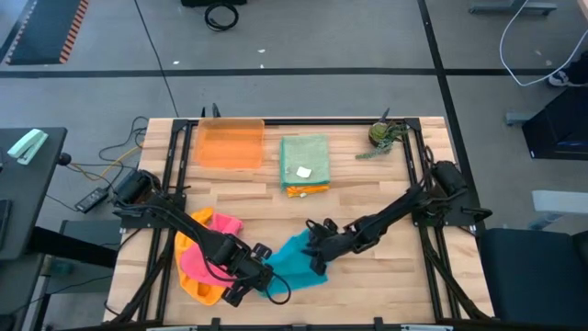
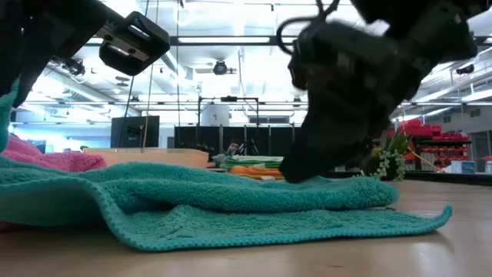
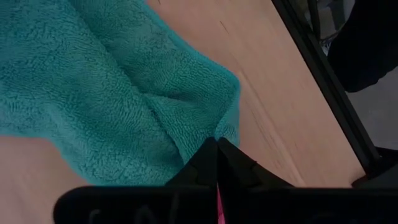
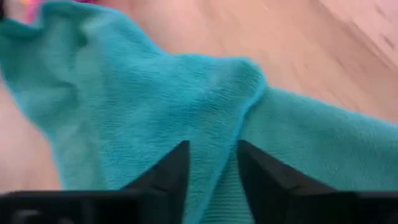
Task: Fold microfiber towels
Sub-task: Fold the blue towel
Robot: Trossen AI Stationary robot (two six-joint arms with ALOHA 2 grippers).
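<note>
A teal-blue towel [image 1: 296, 261] lies crumpled near the table's front edge, resting on the wood; it also shows in the low view [image 2: 200, 204]. My left gripper [image 1: 264, 276] is shut on its near left part [image 3: 217, 144]. My right gripper [image 1: 318, 245] is down on its far right part, with a ridge of the cloth between the fingers [image 4: 211, 163]. A pink towel [image 1: 197, 256] lies on an orange-yellow towel [image 1: 204, 292] to the left. A sage-green towel [image 1: 304, 158] lies folded on an orange one [image 1: 307, 190] at the back. My left gripper pinches a raised fold of the teal towel [image 3: 196, 127] between its two fingers, near the towel's corner by the bare wood. The rest of the towel lies slack on the table. My right gripper is closing on a raised ridge of the teal towel [image 4: 239, 134] between its two fingers [image 4: 177, 165], coming from above at a slant from the table's right. The cloth around it lies on the table [image 2: 307, 185]; one layer or several, I cannot tell.
A translucent orange tray [image 1: 230, 143] stands at the back left, beside the folded stack. A small potted plant [image 1: 383, 136] stands at the back right. Bare wood [image 1: 386, 276] lies right of the teal towel.
</note>
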